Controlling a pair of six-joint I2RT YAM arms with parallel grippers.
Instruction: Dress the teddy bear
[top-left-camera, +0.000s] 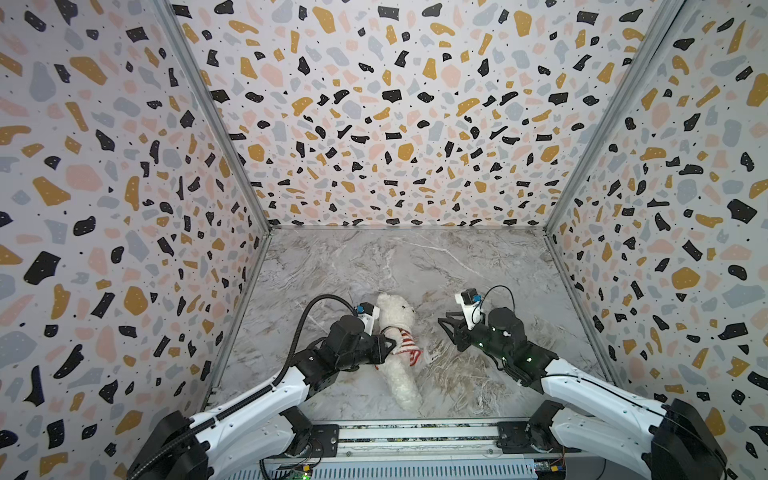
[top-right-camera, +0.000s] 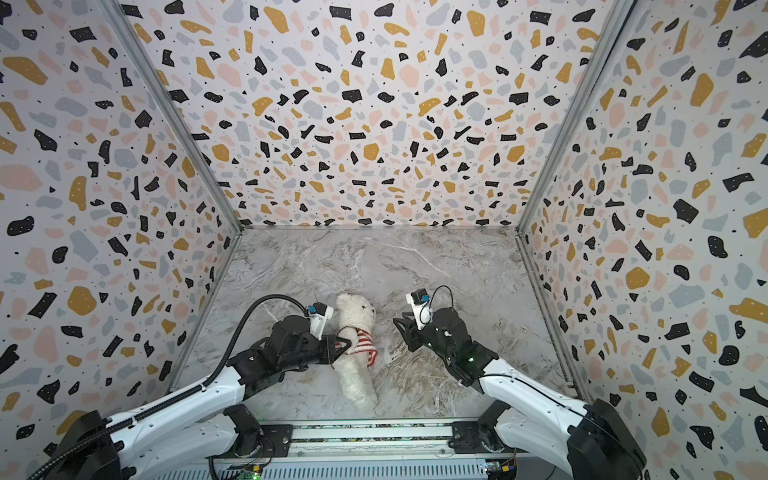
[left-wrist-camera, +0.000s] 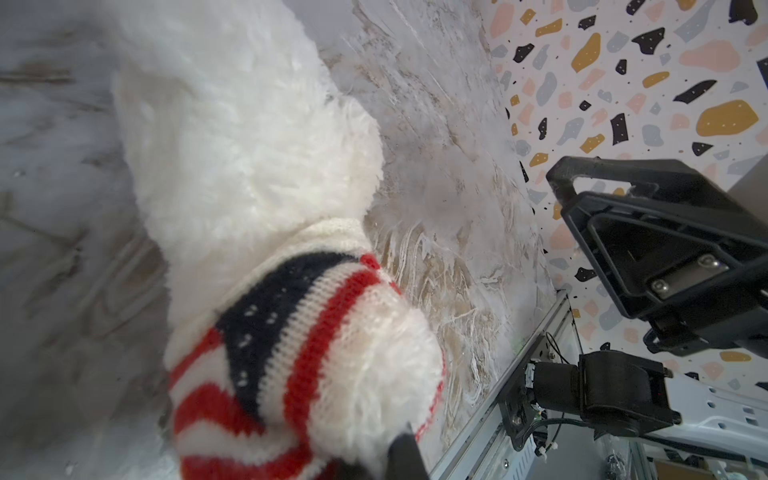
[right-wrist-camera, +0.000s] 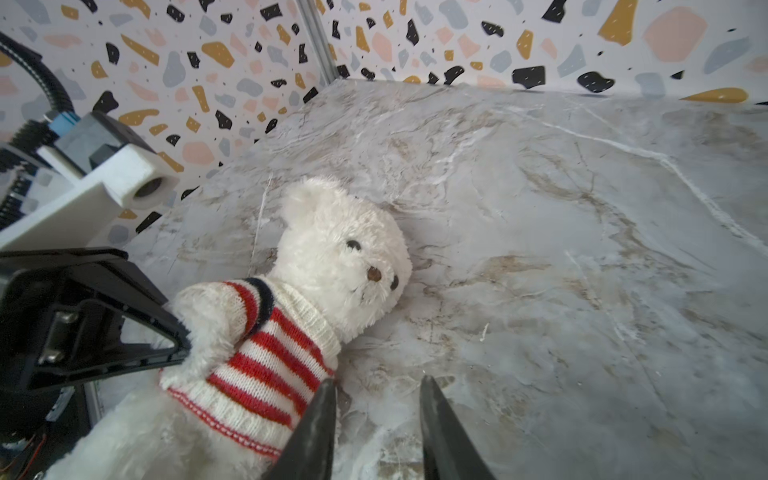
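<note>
The teddy bear (top-left-camera: 398, 318) lies on its side on the marble tabletop (top-left-camera: 457, 266), in the space between the two pairs of jaws, its head pointing away from both arms and its legs trailing back toward them. A knitted sweater (top-left-camera: 404, 345) with red and white stripes and a dark navy patch sits on its chest, collar at the neck and hem low on the belly. In the right wrist view a fluffy paw pokes out of the sleeve on the side facing the left jaws. The left arm (top-left-camera: 266, 390) has its jaws tip-first against that paw. In both top views they taper to a narrow point there, and the left wrist view shows only one dark fingertip (left-wrist-camera: 403, 453) against the fur, so I cannot tell whether they pinch the paw or merely touch it. The jaws of the right arm (top-left-camera: 582, 382) stand apart with bare tabletop in the gap and nothing held. They point toward the bear's front, near it but not touching it.
</note>
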